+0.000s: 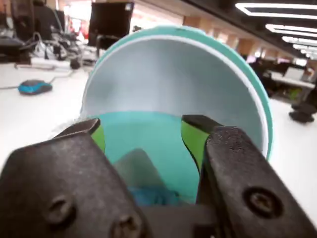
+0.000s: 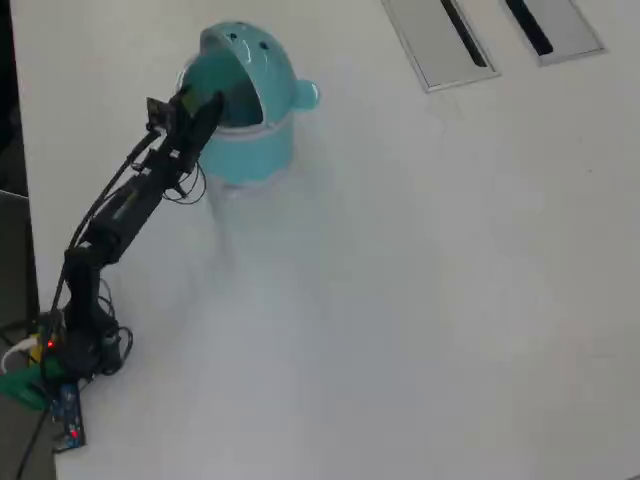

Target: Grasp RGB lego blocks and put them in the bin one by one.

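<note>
- The gripper (image 1: 143, 136) hangs right over the mouth of the bin (image 2: 262, 150), its jaws apart and with nothing between them.
- One blue block (image 1: 151, 196) lies below it, inside the bin.
- Count: one bin, one block seen; no block on the table (image 2: 420, 300).

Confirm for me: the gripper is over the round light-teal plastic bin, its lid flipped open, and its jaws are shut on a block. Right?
Not quite. The wrist view shows the gripper open, with nothing between its green-padded jaws. The rest holds: it sits over the round light-teal plastic bin, whose domed lid is flipped open.
</note>
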`<action>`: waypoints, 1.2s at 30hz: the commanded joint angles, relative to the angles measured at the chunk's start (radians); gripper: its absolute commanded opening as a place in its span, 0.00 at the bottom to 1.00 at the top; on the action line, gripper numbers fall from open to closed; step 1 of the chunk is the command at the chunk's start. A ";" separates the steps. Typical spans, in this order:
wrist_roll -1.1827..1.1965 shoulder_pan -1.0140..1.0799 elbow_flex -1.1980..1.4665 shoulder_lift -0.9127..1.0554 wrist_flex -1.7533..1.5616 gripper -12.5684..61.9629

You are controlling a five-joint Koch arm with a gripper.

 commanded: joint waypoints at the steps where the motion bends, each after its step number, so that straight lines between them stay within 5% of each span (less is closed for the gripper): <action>1: -0.006 0.014 -0.012 0.120 -0.063 0.55; 26: 0.190 0.121 0.557 0.680 -0.152 0.55; 36: 0.469 0.230 0.701 0.824 -0.252 0.55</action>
